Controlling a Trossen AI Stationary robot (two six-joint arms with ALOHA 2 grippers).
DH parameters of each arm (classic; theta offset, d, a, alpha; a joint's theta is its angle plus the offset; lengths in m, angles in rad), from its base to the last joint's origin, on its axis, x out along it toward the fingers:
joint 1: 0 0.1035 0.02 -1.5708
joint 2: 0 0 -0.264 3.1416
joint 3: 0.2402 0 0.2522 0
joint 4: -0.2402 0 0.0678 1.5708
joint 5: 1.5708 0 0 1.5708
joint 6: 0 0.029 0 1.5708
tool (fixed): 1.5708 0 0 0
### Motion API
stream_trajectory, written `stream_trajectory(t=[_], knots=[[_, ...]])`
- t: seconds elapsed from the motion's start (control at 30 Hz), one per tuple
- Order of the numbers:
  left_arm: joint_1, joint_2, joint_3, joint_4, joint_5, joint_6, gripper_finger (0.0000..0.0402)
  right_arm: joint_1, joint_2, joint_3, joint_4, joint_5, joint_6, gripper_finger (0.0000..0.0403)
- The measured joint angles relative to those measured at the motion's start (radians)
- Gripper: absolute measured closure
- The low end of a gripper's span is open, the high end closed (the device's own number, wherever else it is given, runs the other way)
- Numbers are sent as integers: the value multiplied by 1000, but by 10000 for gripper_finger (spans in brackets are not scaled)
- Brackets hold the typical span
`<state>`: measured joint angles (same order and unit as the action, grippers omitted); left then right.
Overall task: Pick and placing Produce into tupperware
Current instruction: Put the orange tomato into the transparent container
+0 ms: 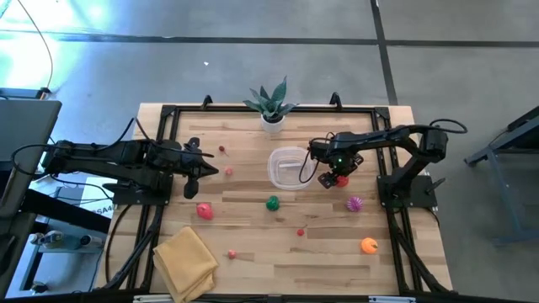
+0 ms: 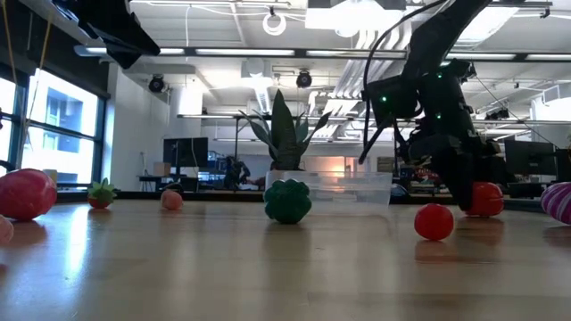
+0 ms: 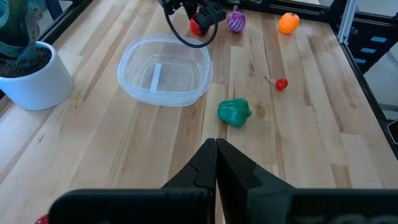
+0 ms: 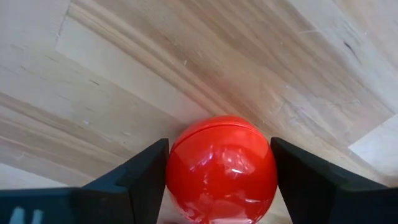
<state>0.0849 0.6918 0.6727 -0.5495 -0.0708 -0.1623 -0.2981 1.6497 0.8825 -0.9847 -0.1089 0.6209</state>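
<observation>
A shiny red ball of produce (image 4: 221, 168) sits on the wooden table just right of the clear tupperware (image 1: 288, 167), which stands on its base. My right gripper (image 1: 337, 179) points down over the ball with a finger on either side of it. My left gripper (image 3: 216, 155) hangs shut and empty above the table's left part (image 1: 206, 172). More produce lies loose on the wood: a green piece (image 1: 272, 203), a spiky purple one (image 1: 354, 204), an orange one (image 1: 369, 245) and a pink-red one (image 1: 205, 210). My right gripper has the red ball between its two fingers, one finger (image 4: 146, 171) at each side (image 4: 177, 165) of its widest part, with no gap showing on either side. The fingers come from above, pointing down. The ball still sits on the table (image 2: 486, 198).
A potted plant (image 1: 271, 105) stands at the far edge behind the tupperware. A folded yellow cloth (image 1: 185, 261) lies at the near left corner. Small red and pink pieces (image 1: 301, 232) (image 1: 232, 253) (image 1: 228, 170) dot the middle. A black frame (image 1: 168, 114) rims the table.
</observation>
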Motion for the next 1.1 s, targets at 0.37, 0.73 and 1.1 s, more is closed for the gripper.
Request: stream_trajectory(t=[0.37,0.73,1.1], knots=[[0,0,0,0,0,0,401,0,-4,0,0,-5,-26,161],[0,0,0,0,0,0,401,0,-168,53,-19,-18,-10,162],[0,0,0,0,0,0,401,25,-239,339,147,-14,-114,162]])
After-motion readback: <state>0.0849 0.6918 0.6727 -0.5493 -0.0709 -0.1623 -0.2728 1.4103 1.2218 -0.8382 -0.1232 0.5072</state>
